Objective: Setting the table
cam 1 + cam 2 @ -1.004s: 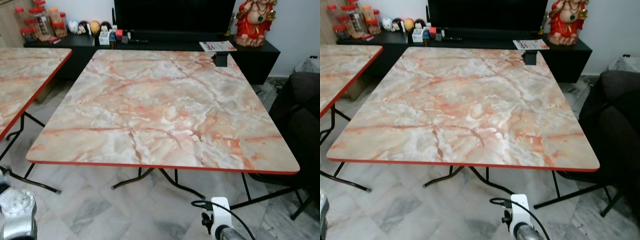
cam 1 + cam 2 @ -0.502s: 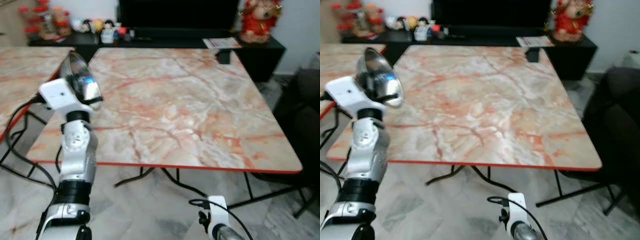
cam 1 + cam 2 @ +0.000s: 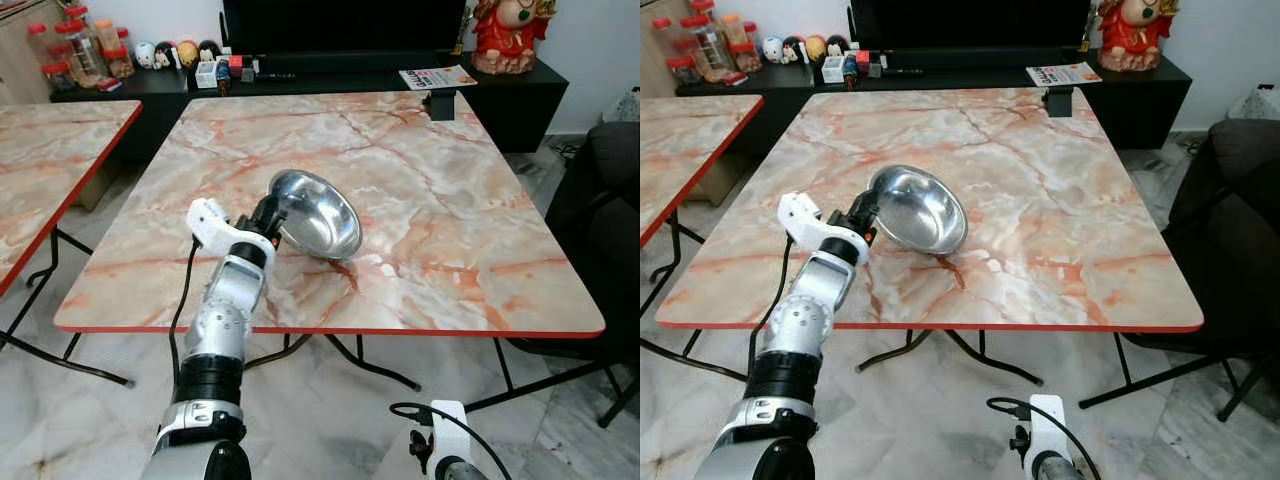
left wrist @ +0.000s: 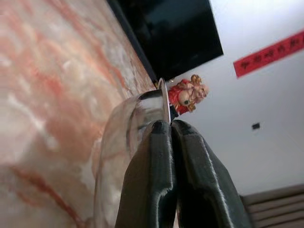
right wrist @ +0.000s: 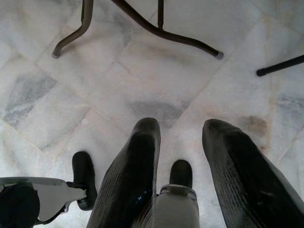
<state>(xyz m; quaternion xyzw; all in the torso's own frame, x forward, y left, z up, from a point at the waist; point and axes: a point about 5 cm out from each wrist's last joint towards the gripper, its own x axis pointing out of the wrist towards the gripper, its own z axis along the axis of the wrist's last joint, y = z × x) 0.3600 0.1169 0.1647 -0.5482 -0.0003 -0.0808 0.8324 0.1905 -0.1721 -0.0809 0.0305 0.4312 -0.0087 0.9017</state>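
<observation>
- The left gripper [image 3: 268, 216] pinches the rim of the steel bowl [image 3: 316, 212], which is tilted over the table [image 3: 450, 200], nearer its front-left corner.
- Level the bowl before releasing.
- The right gripper [image 5: 183, 156] hangs parted, holding nothing.

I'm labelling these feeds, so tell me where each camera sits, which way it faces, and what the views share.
Left eye, on the head: looks down at the marble table; left pincer holds the steel bowl.
Right eye: the same scene from slightly further right.
Left wrist: looks along shut fingers pinching the bowl's rim, toward the red figurine.
Right wrist: faces the tiled floor past the open right pincer.
Shared: bowl, table, figurine.
</observation>
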